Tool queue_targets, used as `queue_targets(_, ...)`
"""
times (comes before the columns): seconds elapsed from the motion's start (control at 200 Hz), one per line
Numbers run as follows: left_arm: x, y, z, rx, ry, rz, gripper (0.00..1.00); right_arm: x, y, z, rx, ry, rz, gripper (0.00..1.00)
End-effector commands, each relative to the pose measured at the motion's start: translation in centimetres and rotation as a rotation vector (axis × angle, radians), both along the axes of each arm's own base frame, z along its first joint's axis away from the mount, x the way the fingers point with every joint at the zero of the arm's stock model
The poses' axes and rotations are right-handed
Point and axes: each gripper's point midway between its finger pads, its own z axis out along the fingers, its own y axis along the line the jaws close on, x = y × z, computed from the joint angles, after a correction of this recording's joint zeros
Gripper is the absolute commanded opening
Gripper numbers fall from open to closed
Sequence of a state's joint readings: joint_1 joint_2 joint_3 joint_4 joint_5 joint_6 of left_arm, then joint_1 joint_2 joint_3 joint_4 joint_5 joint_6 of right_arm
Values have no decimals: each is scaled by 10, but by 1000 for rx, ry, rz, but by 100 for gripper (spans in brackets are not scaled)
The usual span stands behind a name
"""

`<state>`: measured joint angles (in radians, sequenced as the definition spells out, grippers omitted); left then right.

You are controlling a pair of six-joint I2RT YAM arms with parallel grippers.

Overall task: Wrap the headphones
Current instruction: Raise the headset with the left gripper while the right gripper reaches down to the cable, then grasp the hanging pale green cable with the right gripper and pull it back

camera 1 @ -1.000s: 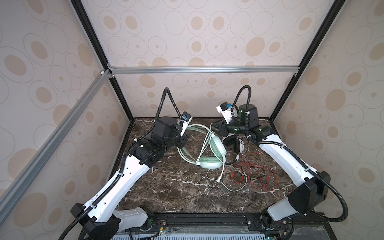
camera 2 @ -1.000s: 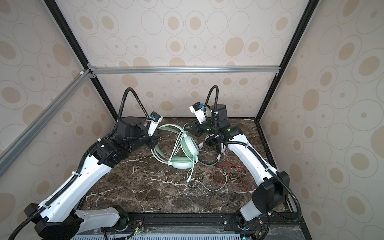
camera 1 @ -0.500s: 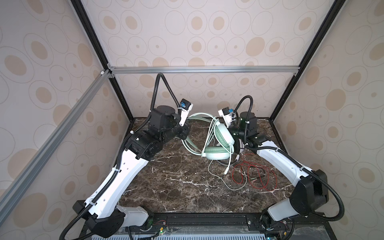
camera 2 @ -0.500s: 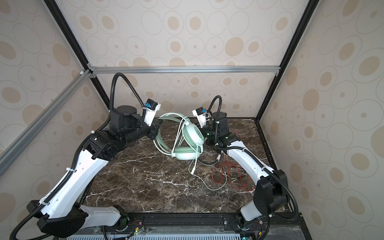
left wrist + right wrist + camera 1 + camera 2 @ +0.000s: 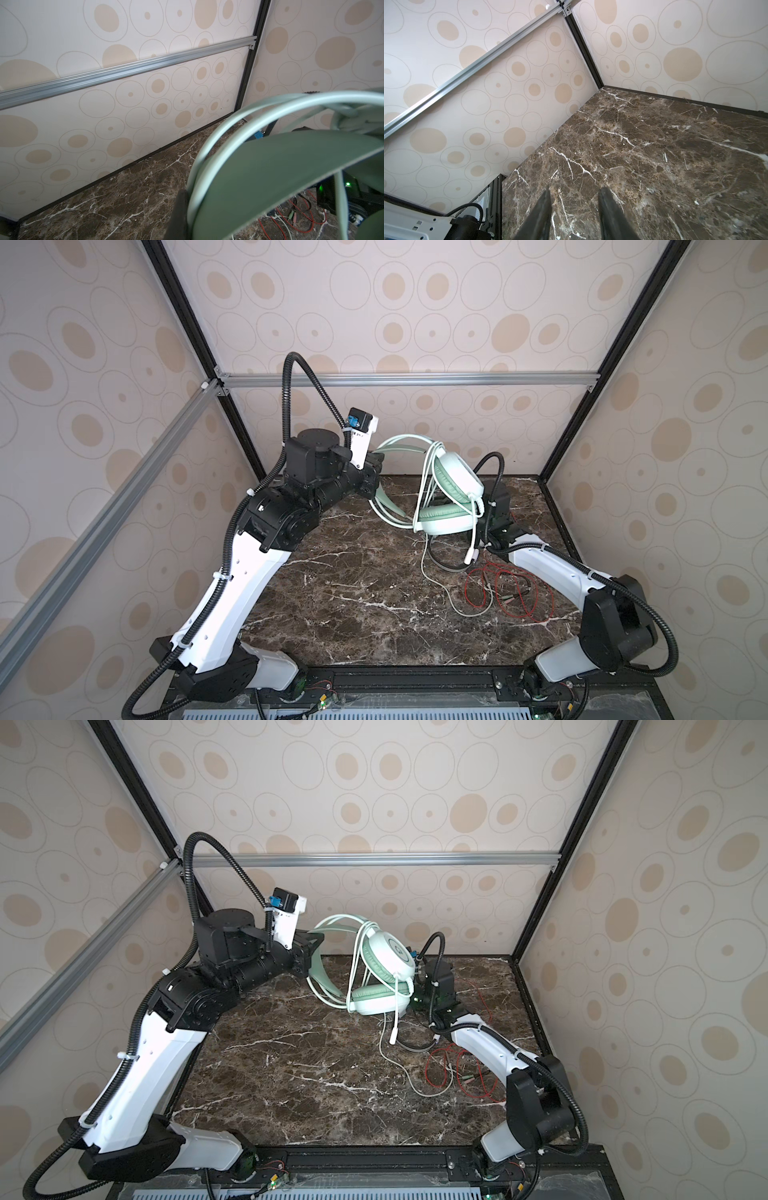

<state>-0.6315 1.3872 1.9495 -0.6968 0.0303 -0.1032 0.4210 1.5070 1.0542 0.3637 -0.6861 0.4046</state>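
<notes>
My left gripper (image 5: 375, 485) is clamped shut on the headband of the green headphones (image 5: 455, 489), holding them up over the far edge of the table (image 5: 332, 593). The right gripper (image 5: 574, 190) sits behind the ear cups, jaws part open around nothing. A few turns of pale cable (image 5: 429, 472) hang on the band, and the rest trails down beside the red cable (image 5: 511, 601) near the right edge. I worry the loose turns may slide off, or the tail may snag the red one.
</notes>
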Motion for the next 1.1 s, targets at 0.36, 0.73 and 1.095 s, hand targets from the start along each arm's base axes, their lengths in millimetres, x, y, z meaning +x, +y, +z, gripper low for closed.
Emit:
queue_targets(0.36, -4, 2, 60, -204, -72, 12, 0, 18, 14, -45, 66, 81, 2, 35)
queue_targets(0.73, 10, 13, 62, -236, -71, 52, 0, 19, 25, -86, 30, 167, 42, 30)
queue_targets(1.095, 42, 50, 73, -353, -83, 241, 0, 0, 30, -105, -36, 207, 42, 0)
